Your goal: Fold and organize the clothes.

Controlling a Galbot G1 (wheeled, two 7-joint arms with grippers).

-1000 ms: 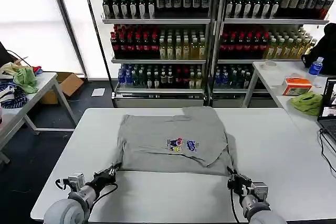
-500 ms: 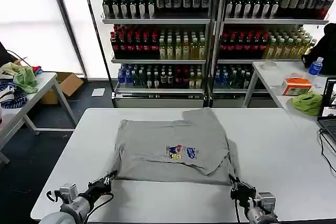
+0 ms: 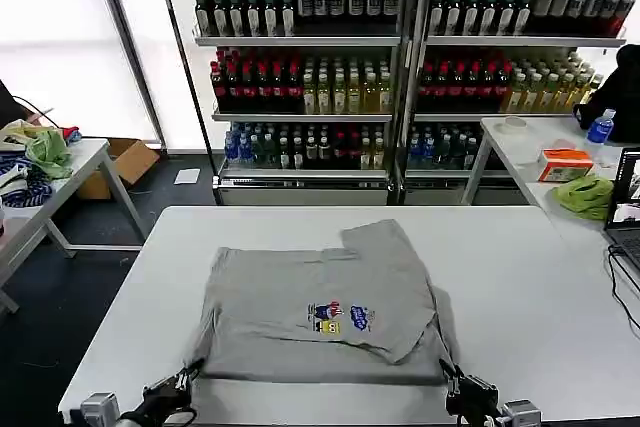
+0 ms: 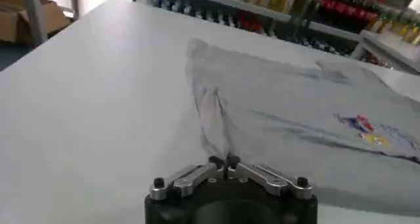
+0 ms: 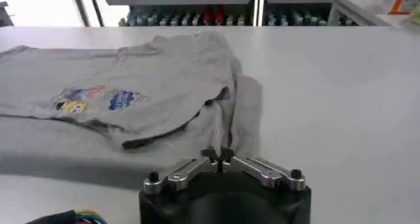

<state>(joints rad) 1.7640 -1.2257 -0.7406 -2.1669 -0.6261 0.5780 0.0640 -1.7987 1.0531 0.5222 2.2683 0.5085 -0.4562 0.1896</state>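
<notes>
The grey T-shirt [image 3: 320, 312] lies spread on the white surface [image 3: 520, 277]. The left pincer [image 4: 224, 162] pinches its near left hem corner. The right pincer [image 5: 219, 156] pinches the near right corner.

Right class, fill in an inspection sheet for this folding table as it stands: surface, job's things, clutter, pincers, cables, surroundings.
Surface: white table, flat, bare around the garment.
Job's things: grey T-shirt with cartoon print, lying partly folded, one side flapped over.
Clutter: nothing seen on the work table.
Pincers: left pincer shut on the T-shirt's near corner; right pincer shut on the other near corner.
Cables: black cables at the table's right edge by a laptop.
Surroundings: shelves of bottled drinks behind; side tables holding lime-green cloths, an orange box.
</notes>
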